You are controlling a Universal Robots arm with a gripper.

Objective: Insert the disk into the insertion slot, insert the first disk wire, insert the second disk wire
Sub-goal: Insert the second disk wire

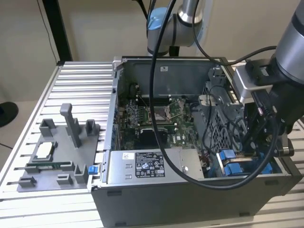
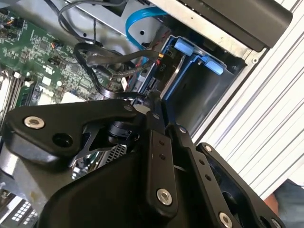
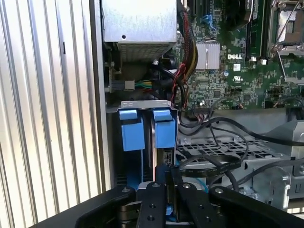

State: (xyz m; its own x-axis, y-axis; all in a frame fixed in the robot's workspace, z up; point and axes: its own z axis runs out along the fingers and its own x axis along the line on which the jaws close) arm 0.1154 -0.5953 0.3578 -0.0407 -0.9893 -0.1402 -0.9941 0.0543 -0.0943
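A white label (image 1: pixel 150 165) sits on the grey power-supply box (image 1: pixel 190 164) at the near side of the open case, its print too small to read. A small white sticker (image 1: pixel 164 69) on the far wall is equally illegible. In the first wrist view, white lettering (image 3: pixel 236 56) stands on the green motherboard (image 3: pixel 223 80) beside a silver heatsink (image 3: pixel 208 54).

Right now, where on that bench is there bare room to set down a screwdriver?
Free: the ribbed bench top between the grey fixture tray and the open computer case, toward the wall. Crowded: inside the case, where cables and the gripper fill the blue-railed bay.
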